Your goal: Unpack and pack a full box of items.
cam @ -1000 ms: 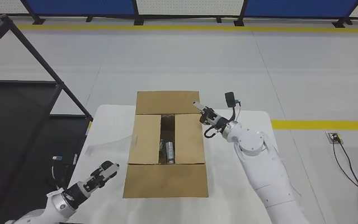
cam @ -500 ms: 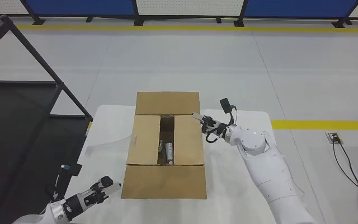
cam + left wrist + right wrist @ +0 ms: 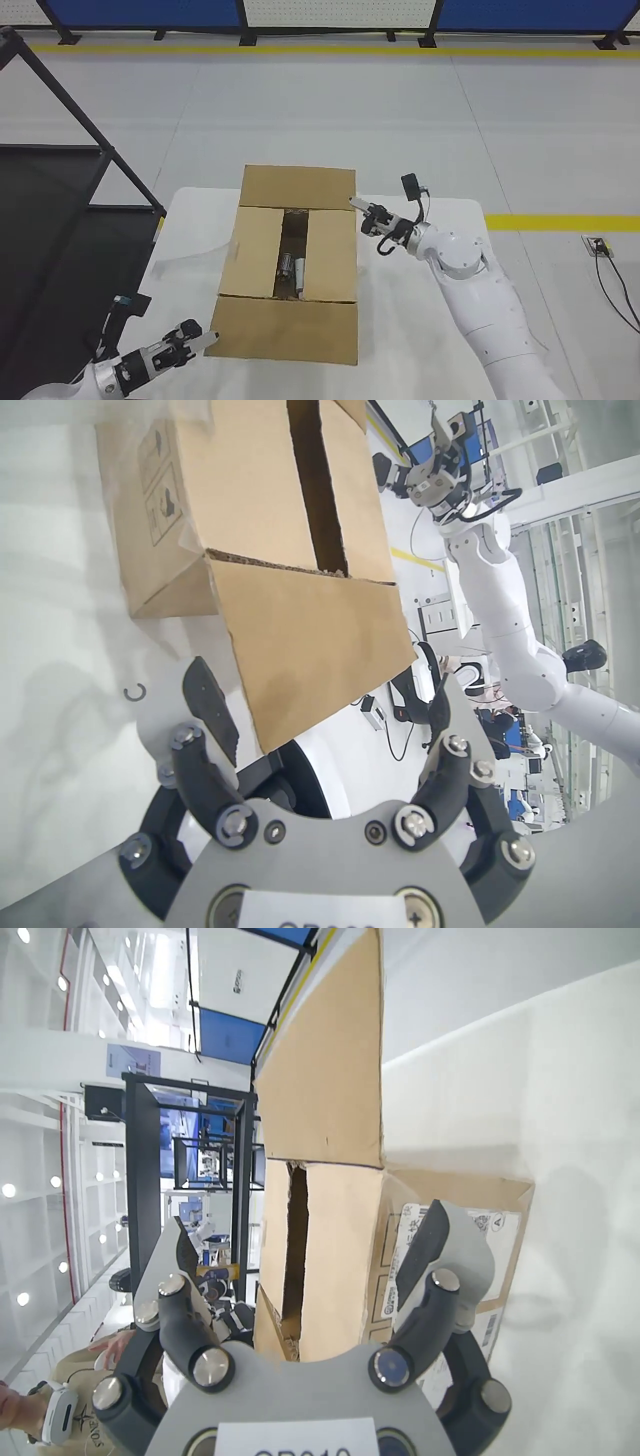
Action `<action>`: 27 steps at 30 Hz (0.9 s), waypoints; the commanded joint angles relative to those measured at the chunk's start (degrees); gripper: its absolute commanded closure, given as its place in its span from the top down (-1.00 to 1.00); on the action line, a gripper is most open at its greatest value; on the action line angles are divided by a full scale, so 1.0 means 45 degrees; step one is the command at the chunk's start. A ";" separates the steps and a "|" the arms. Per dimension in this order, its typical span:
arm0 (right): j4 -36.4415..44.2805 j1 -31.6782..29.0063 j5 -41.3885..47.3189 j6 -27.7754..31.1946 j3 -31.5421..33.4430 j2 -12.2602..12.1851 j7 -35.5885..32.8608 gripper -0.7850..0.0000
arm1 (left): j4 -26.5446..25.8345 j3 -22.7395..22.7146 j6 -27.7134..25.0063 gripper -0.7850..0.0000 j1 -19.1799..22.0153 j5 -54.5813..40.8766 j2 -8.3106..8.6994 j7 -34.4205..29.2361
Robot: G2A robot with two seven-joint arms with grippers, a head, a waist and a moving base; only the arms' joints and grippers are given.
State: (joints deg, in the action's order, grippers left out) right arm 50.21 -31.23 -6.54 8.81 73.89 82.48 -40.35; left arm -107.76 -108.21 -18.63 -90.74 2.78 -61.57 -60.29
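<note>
Box sitting on worktop, items showing through flap gap. Right tool hovering at far corner, left tool beside near corner.

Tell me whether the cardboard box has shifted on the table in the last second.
Yes. The box has swung its near end toward the left edge of the table.

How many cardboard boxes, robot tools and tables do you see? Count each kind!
Brown cardboard box: 1
Robot tools: 2 (left tool, right tool)
White table: 1
Total: 4
</note>
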 commanded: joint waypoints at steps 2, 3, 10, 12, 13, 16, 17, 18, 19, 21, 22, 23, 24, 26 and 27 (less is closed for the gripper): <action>-0.0230 0.0098 0.0050 -0.0127 -0.0086 0.0080 0.1276 1.00 | 0.0178 0.0248 0.0143 1.00 0.0093 0.0218 0.0047 -0.0032; -0.0346 0.0166 0.0032 -0.0098 -0.0149 0.0114 0.1666 1.00 | 0.0226 0.0346 0.0174 1.00 0.0123 0.0268 0.0061 -0.0058; -0.1873 0.1040 -0.0057 0.0367 -0.0781 0.0456 0.3837 1.00 | 0.0434 0.1082 0.0231 1.00 0.0326 0.0634 0.0158 -0.0319; -0.2428 0.1340 0.0141 0.0715 -0.0963 0.0581 0.4021 1.00 | 0.0494 0.1227 0.0252 1.00 0.0356 0.0649 0.0177 -0.0271; -0.2733 0.1484 0.0226 0.0881 -0.1062 0.0650 0.4117 1.00 | 0.0525 0.1291 0.0272 1.00 0.0356 0.0615 0.0185 -0.0241; -0.3662 0.1956 0.0458 0.1347 -0.1352 0.0859 0.4244 1.00 | 0.0573 0.1439 0.0292 1.00 0.0335 0.0396 0.0212 -0.0218; -0.3953 0.2097 0.0587 0.1508 -0.1431 0.0936 0.4264 1.00 | 0.0573 0.1468 0.0288 1.00 0.0331 0.0312 0.0223 -0.0235; -0.4245 0.2241 0.0637 0.1649 -0.1523 0.1007 0.4305 1.00 | 0.0575 0.1487 0.0284 1.00 0.0321 0.0213 0.0233 -0.0237; -0.4524 0.2383 0.0693 0.1773 -0.1611 0.1079 0.4296 1.00 | 0.0578 0.1498 0.0281 1.00 0.0309 0.0118 0.0244 -0.0234; -0.5044 0.2652 0.0750 0.1993 -0.1768 0.1214 0.4379 1.00 | 0.0590 0.1487 0.0277 1.00 0.0294 0.0022 0.0268 -0.0163; -0.5269 0.2761 0.0803 0.2137 -0.1837 0.1280 0.4351 1.00 | 0.0600 0.1494 0.0281 1.00 0.0280 -0.0054 0.0276 -0.0105; -0.5493 0.2872 0.0855 0.2245 -0.1890 0.1340 0.4339 1.00 | 0.0598 0.1513 0.0269 1.00 0.0274 -0.0178 0.0283 -0.0086; -0.5681 0.2967 0.0933 0.2395 -0.1935 0.1399 0.4267 1.00 | 0.0601 0.1518 0.0260 1.00 0.0271 -0.0340 0.0291 -0.0061; -0.6063 0.3162 0.1049 0.2626 -0.1999 0.1490 0.4064 1.00 | 0.0575 0.1507 0.0225 1.00 0.0264 -0.0671 0.0310 -0.0074; -0.6232 0.3245 0.1072 0.2721 -0.2021 0.1527 0.4068 1.00 | 0.0553 0.1480 0.0212 1.00 0.0261 -0.0769 0.0322 -0.0056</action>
State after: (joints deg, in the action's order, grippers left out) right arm 23.00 -17.03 -1.84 20.64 64.88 89.20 -21.97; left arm -105.17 -101.41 -17.61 -89.55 -0.11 -60.18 -60.58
